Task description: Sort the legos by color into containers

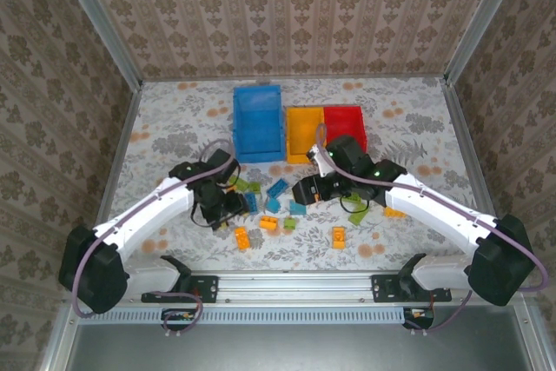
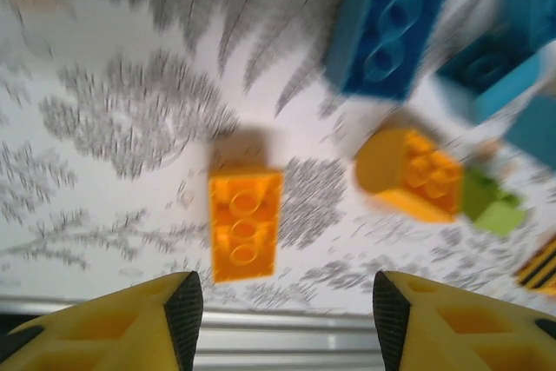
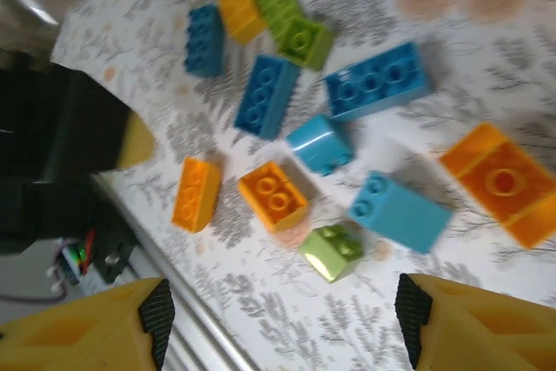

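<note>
At the bottom of the left wrist view my left gripper (image 2: 287, 310) hangs with its jaws parted and nothing between them. Just above it an orange brick (image 2: 245, 225) lies flat, hollow side up. My right gripper (image 3: 285, 314) is likewise spread and empty over the scattered legos (image 1: 268, 224), a green brick (image 3: 333, 251) nearest it. Farther off, at upper centre of the top view, stand the blue bin (image 1: 259, 123), yellow bin (image 1: 304, 134) and red bin (image 1: 345, 128). I judge this the picking step: next I must descend, centre on one brick and close.
</note>
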`<state>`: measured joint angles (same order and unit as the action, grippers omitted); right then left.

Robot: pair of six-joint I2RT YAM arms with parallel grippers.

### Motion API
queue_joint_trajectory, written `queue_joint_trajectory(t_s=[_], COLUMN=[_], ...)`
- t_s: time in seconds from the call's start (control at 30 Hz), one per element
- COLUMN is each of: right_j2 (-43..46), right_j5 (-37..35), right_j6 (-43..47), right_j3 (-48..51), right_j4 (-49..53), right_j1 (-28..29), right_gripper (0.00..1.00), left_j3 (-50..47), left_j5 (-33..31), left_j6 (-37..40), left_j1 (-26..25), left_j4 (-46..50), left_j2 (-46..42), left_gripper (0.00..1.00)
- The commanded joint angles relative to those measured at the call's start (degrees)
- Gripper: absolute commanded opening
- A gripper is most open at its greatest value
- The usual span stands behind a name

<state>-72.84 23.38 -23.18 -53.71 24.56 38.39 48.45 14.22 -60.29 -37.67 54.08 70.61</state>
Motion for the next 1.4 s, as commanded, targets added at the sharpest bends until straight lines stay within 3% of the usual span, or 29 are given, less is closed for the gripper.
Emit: queue_joint_trajectory(t_s=[0.0,0.17,0.67,0.93,1.1,1.23,1.37], right_j2=[1.34,2.0,4.05,3.62,3.66,5.1,7.07], right_j5=[7.05,8.64,7.74,7.47,8.18,5.69,-0.74], right_j6=[1.38,1.98,0.54,0.33,0.38,0.47,-2.38], right_j3=[1.37,2.33,4.72,4.23,3.42,0.85,0.12], right_j4=[-5.44,-5.3,-5.49,-5.47,-5.96,-6.34,-12.87], right_j1=[1.49,1.86,1.94,1.95,1.95,1.63,0.09], right_gripper=[0.77,0.81,0.81,0.81,0.8,0.8,0.8], left_j3=[-2.65,-4.51,-4.24,-5.37,-3.42,5.59,17.48], left_j5=[3.23,0.82,-5.7,-6.52,-9.44,-17.06,-19.42], left_j6=[-5.26,-9.8,-4.18,-2.37,-1.68,2.05,8.61], left_j1=[-4.6,-9.12,-10.18,-10.41,-10.74,-11.65,-9.36], left_j4=[0.79,-7.12,-4.23,-9.52,-7.09,1.21,4.21], left_j2=[1.46,6.18,11.38,14.35,13.54,10.19,12.98], left_gripper=[0.59,0.61,0.61,0.45,0.28,0.21,0.2])
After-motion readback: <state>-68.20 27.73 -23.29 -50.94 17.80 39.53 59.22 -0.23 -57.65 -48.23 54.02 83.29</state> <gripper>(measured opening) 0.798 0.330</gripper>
